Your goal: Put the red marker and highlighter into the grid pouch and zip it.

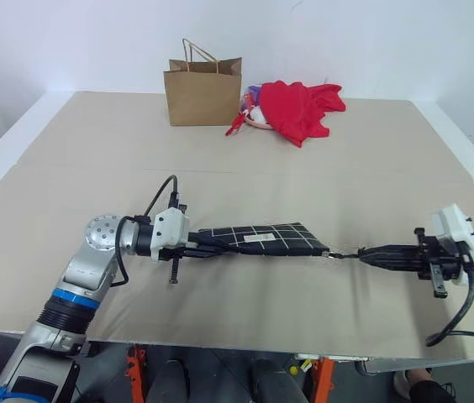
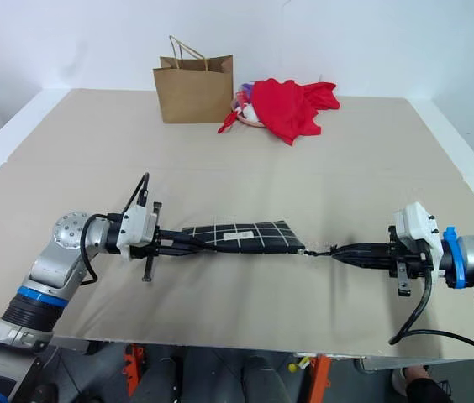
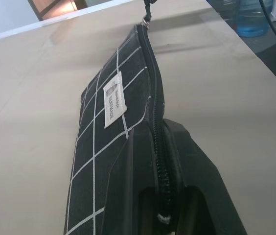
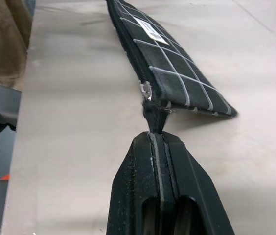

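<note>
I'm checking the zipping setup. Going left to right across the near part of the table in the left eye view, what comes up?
Left gripper, shut on the grid pouch → grid pouch → pull cord → right gripper, shut on the cord.

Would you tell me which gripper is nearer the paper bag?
Left. The left gripper sits almost straight in front of the paper bag; the right gripper is far off to its right.
</note>
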